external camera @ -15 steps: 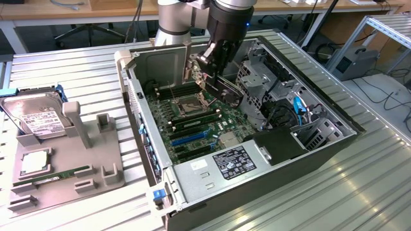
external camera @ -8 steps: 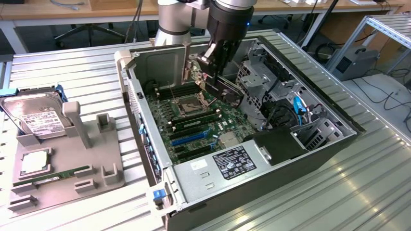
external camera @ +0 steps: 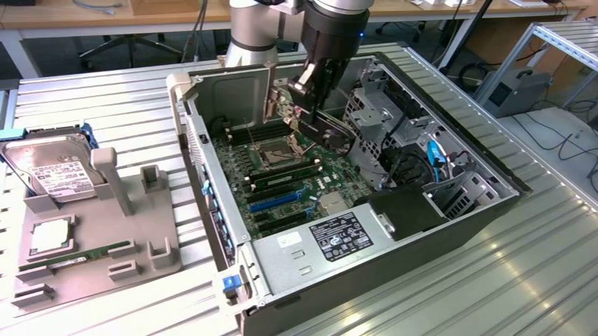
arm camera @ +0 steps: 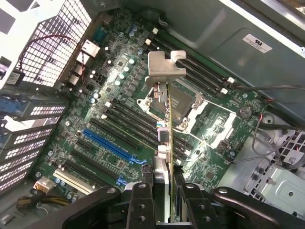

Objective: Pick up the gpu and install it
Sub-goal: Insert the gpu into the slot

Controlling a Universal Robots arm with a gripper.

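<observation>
1. The fingers (arm camera: 142,200) were pinching the gpu (arm camera: 166,124) near its middle. The gripper (arm camera: 164,191) had a pad on each flat face, so the card showed edge-on as a thin blade.
2. The silver bracket (arm camera: 166,67) was at the card's far end, away from the fingers.
3. In the exterior view the gripper (external camera: 309,91) hung in the upper centre of the frame, inside the open computer case (external camera: 201,140). The gpu (external camera: 329,131) was tilted below it, with a round fan showing on one face.
4. Progress, my judgement: the pick-up was done. The install was not, as the card was in the air above the motherboard (external camera: 280,189) and apart from every slot.
5. In the wrist view the card's line crossed over the CPU socket (arm camera: 183,102). The long blue slot (arm camera: 112,145) lay beside it, with nothing in it.
6. Writing, case: the power supply label (external camera: 341,236), lower centre of the exterior view, carried rows of print too small to read. A white sticker (arm camera: 256,43) on the case wall was also unreadable.
7. Writing, exterior view's left: the hard drive (external camera: 56,171) stood in a grey tray (external camera: 94,273) on the bench (external camera: 112,105), and its white label could not be read.
8. A green RAM stick (external camera: 89,253) and a square CPU (external camera: 49,238) lay in the same tray. No brand name could be read anywhere.
</observation>
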